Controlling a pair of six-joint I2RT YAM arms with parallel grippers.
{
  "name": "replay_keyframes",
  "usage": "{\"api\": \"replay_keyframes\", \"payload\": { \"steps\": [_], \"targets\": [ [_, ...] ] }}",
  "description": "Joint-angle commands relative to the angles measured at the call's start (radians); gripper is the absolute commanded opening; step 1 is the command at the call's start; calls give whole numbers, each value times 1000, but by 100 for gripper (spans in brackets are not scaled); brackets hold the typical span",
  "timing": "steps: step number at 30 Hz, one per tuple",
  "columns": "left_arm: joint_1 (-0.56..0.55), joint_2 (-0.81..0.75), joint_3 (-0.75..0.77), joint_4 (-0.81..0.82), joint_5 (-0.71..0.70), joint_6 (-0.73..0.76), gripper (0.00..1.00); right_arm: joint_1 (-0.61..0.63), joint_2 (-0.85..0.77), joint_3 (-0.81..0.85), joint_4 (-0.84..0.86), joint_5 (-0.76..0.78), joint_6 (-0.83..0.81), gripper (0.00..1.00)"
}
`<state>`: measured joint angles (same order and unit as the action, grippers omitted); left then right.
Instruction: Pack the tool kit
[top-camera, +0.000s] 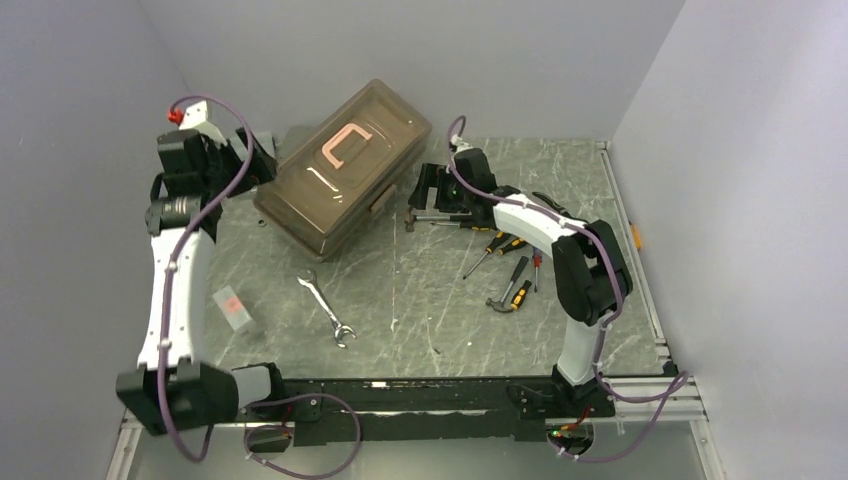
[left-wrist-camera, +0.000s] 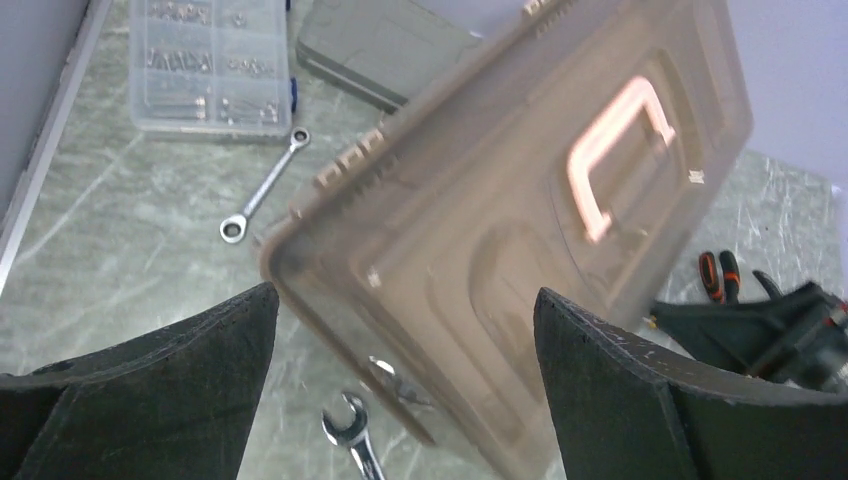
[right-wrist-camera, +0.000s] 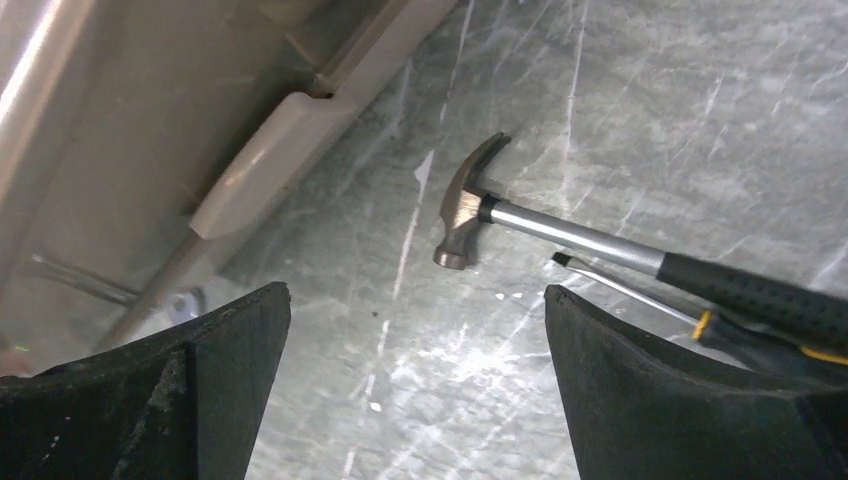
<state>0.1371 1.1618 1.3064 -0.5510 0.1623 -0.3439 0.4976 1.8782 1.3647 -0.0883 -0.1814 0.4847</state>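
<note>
Toolbox (top-camera: 345, 190) closed, pink handle (left-wrist-camera: 580, 185) on lid, hammer (right-wrist-camera: 462, 215) near latch (right-wrist-camera: 270, 160)

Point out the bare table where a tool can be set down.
Bare: the middle strip of table between the wrench and the screwdrivers, and the table's far right corner. Crowded: right of the toolbox, where a hammer, screwdrivers and the open right pincer bunch.
</note>
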Motion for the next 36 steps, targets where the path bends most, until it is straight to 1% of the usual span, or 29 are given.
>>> {"api": "replay_keyframes", "payload": {
  "steps": [1, 3, 5, 9, 12, 16, 18, 22, 25, 28, 32, 33, 36],
  "targets": [
    [77, 143, 161, 83, 146, 39, 99, -1, -106, -95, 306, -29, 238, 100],
    [95, 257, 281, 28, 204, 65, 99, 5, -124, -147, 404, -30, 308, 100],
    [104, 349, 389, -19, 280, 92, 99, 13, -132, -170, 463, -13, 359, 100],
    [112, 507, 504, -43, 450, 92, 99, 38, -112, -162, 501, 30, 458, 100],
    [112, 583, 520, -18, 554, 52, 99, 56, -81, -136, 506, 72, 536, 100],
    [110, 640, 473, 45, 634, -12, 98, 76, -1, -13, 439, 91, 578, 100],
    [104, 670, 483, 18, 650, -11, 97, 84, 51, 58, 412, 91, 583, 100],
    [81, 714, 519, -98, 640, 41, 96, 90, 129, 155, 372, 48, 591, 100],
    [66, 678, 448, -111, 674, 36, 96, 90, 149, 186, 289, 44, 588, 99],
    [50, 595, 291, -56, 686, 11, 95, 91, 115, 140, 264, 54, 572, 99],
    [7, 489, 93, -9, 664, -23, 96, 82, 74, 146, 148, 75, 484, 98],
    [-4, 463, 29, 14, 664, -32, 96, 77, 62, 144, 134, 72, 465, 98],
    [-55, 384, -85, 62, 649, -59, 95, 57, 35, 142, 105, 35, 415, 96]
  ]
}}
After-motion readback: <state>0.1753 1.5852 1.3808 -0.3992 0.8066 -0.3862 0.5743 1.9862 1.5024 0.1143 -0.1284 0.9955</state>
